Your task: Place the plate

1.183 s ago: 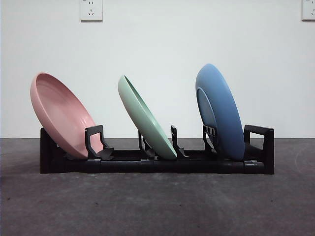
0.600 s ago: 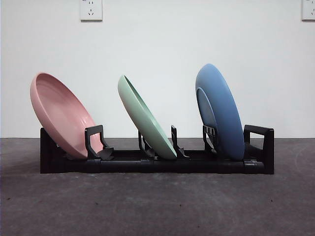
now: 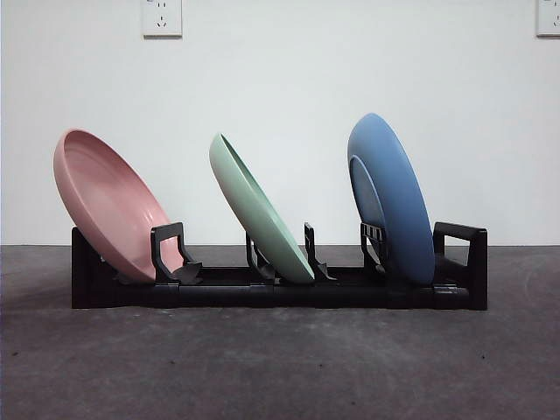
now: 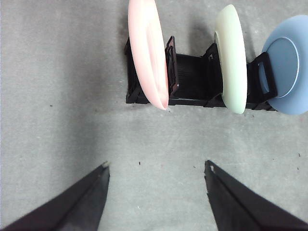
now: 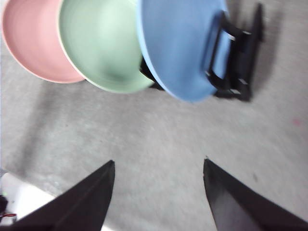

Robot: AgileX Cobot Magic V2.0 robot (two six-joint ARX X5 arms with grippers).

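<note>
Three plates stand leaning in a black rack (image 3: 280, 293): a pink plate (image 3: 109, 203) at the left end, a green plate (image 3: 258, 210) in the middle and a blue plate (image 3: 391, 197) at the right end. The left wrist view shows the pink plate (image 4: 147, 50), green plate (image 4: 232, 57) and blue plate (image 4: 287, 65) in the rack (image 4: 190, 82), with my left gripper (image 4: 156, 168) open above bare table, apart from them. My right gripper (image 5: 159, 166) is open too, holding nothing, away from the blue plate (image 5: 180, 45). Neither arm shows in the front view.
The rack stands on a dark grey table (image 3: 280, 367) before a white wall with sockets (image 3: 162, 17). The right wrist view shows a white edge (image 5: 19, 202) at the table's corner.
</note>
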